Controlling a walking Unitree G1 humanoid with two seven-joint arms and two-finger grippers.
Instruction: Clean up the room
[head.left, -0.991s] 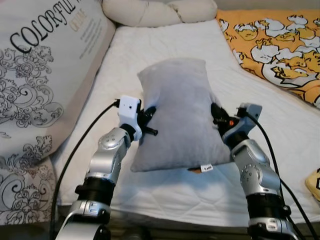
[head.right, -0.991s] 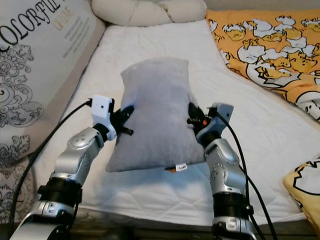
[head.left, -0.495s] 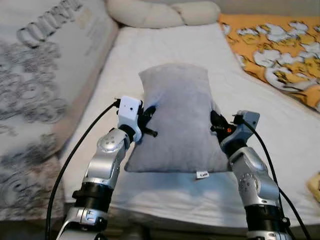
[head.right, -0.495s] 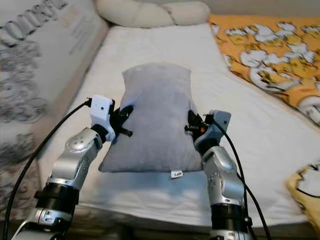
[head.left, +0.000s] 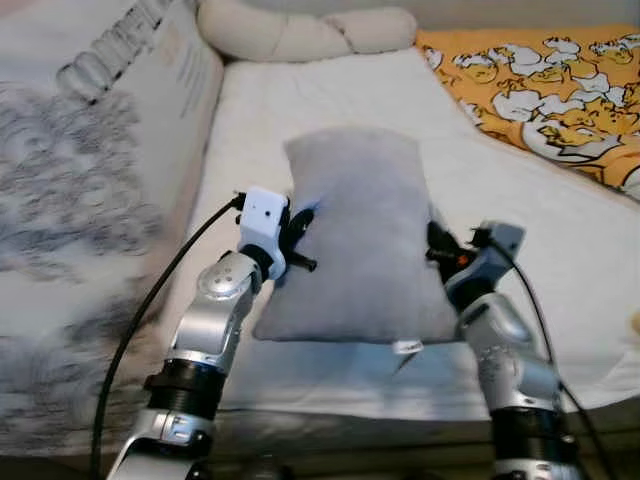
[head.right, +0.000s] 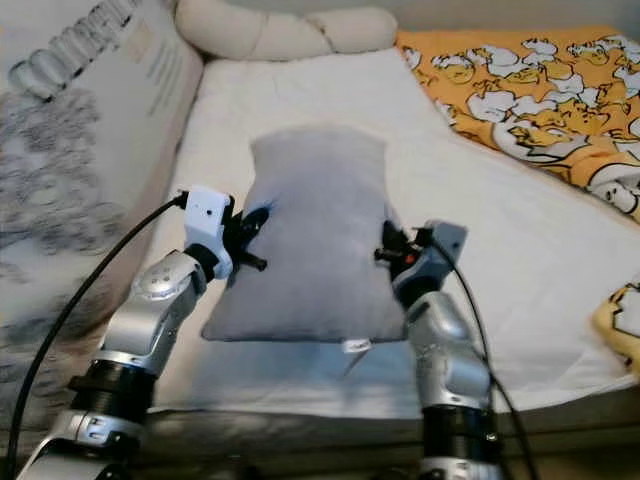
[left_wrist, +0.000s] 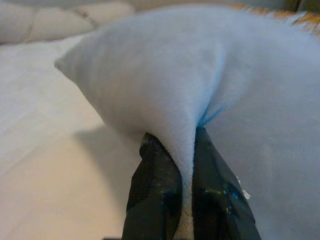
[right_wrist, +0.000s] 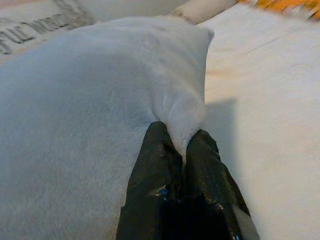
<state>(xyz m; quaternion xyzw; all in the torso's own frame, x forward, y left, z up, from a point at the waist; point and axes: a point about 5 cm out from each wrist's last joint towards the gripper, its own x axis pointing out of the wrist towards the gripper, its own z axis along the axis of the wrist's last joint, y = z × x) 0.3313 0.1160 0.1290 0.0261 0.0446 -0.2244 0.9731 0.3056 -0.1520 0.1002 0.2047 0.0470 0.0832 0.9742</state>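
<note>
Left eye view: both jaws clenched on gray pillow (head.left: 360, 235), long axis running away over bed (head.left: 560, 230).

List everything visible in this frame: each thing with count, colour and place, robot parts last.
pillow: one, grey, held up over the mattress between both grippers
mattress: one, white, ahead of the robot
printed cushion: one, white with black lettering, along the left edge
knot cushion: one, cream, at the far end
duck blanket: one, orange with white ducks, far right
left gripper: fingers pinching the pillow's left edge
right gripper: fingers pinching its right edge
</note>
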